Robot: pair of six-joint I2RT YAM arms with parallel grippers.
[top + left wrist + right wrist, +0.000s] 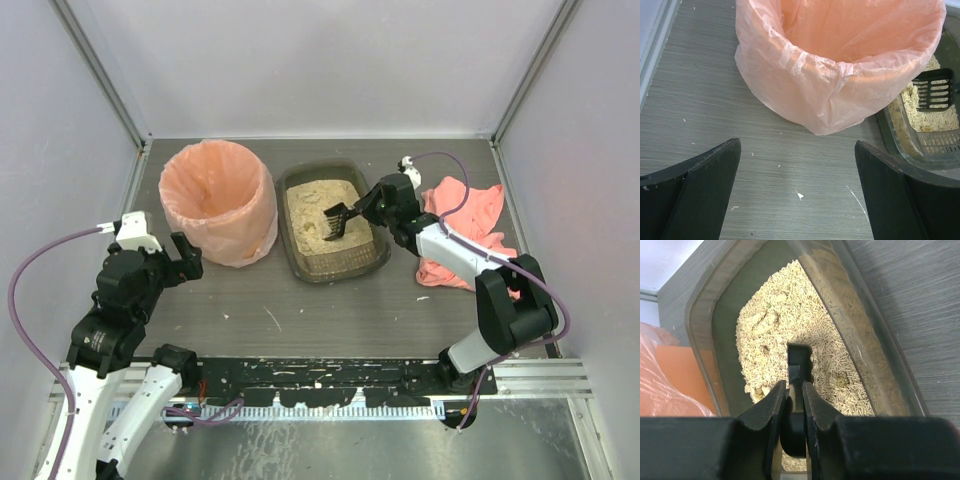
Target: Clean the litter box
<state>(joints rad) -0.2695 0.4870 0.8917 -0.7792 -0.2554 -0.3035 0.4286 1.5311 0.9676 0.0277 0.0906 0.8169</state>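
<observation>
While the right gripper (794, 385) clamps the black slotted scoop (800, 357) over the litter box (335, 268), mid-table just right of the pink-lined bin (240, 240), clumps (762, 320) lie unsifted inside: work judged early. The left gripper (797, 145) stands spread, holding nothing.

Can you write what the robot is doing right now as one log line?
right pincer: shut on scoop | scoop: over litter in litter box | left pincer: open, empty, facing pink-bagged bin
</observation>
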